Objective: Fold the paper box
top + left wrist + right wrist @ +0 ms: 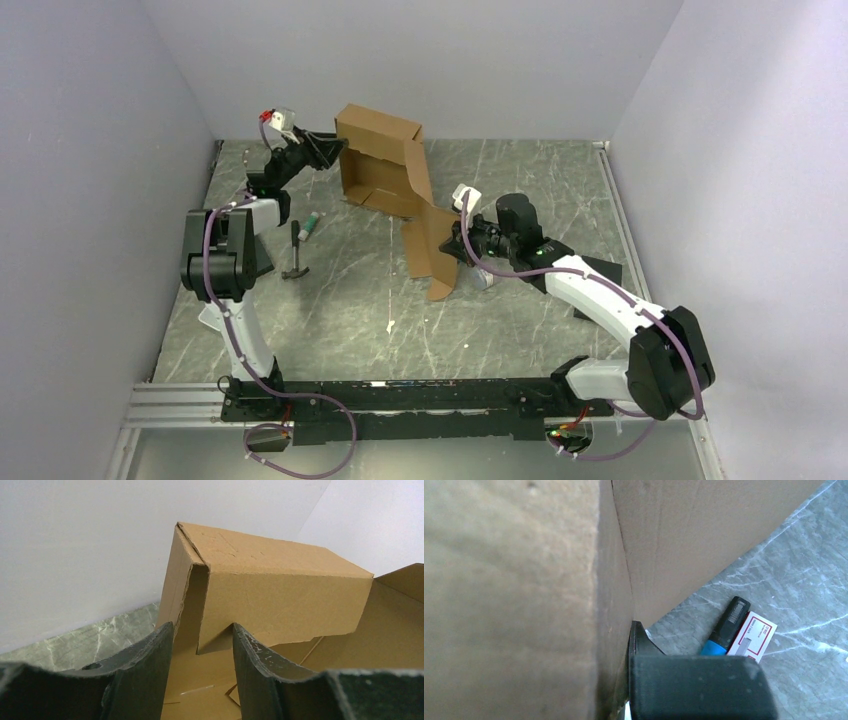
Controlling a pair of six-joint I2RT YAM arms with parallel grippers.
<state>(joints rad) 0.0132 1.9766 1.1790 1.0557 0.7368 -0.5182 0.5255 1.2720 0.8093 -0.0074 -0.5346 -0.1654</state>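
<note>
From up top, the paper box stands half-folded near the middle of the table's far edge, with a long flap trailing toward the centre. The left gripper is at its left wall and the right gripper is on that flap.

Left wrist cam: the fingers are partly spread, straddling a wall edge. Can't tell if they touch it.

Right wrist cam: the jaws are pinched tight on the cardboard, and a marker lies on the table nearby.

You've got 1 paper box, 1 hammer at its 8 o'clock, 1 green marker, 1 blue marker, 1 blk pad, 1 card.
</note>
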